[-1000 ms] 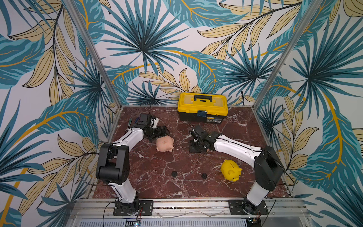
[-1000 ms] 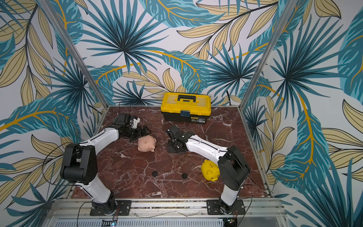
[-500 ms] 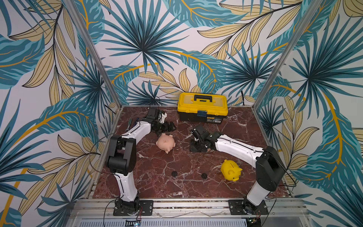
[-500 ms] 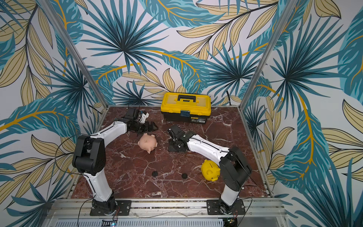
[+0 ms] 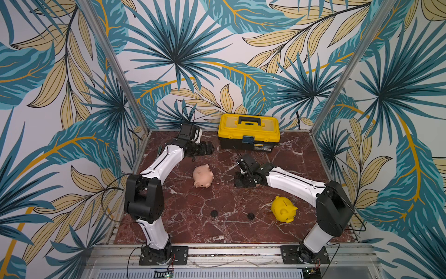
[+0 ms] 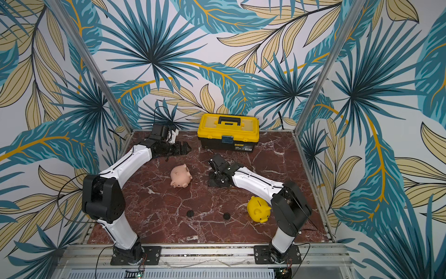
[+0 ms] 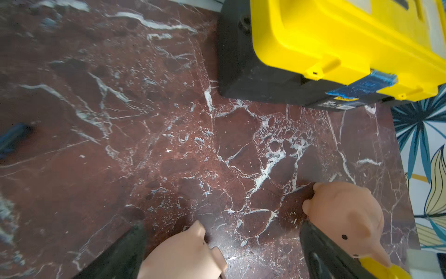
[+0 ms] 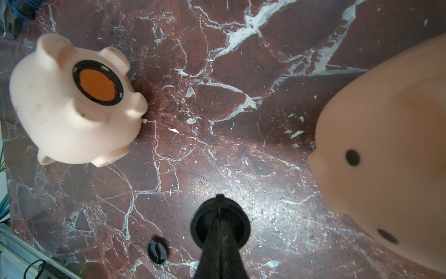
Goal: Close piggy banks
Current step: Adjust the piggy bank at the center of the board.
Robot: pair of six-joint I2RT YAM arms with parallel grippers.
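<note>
Right wrist view showed my right gripper (image 8: pixel 219 203) pressed together on a black disc (image 8: pixel 200 229), with the peach pig (image 8: pixel 386 169) just beside it. Pale pink pig (image 8: pixel 72 101) lay ahead of that gripper, belly hole uncovered and facing up. Second disc (image 8: pixel 157 251) sat on the marble near the fingers. Top view: my left gripper (image 5: pixel 208 149) hung spread and empty near the toolbox (image 5: pixel 248 131), pale pink pig apart from it. Yellow pig (image 5: pixel 283 211) sat well apart from both grippers.
</note>
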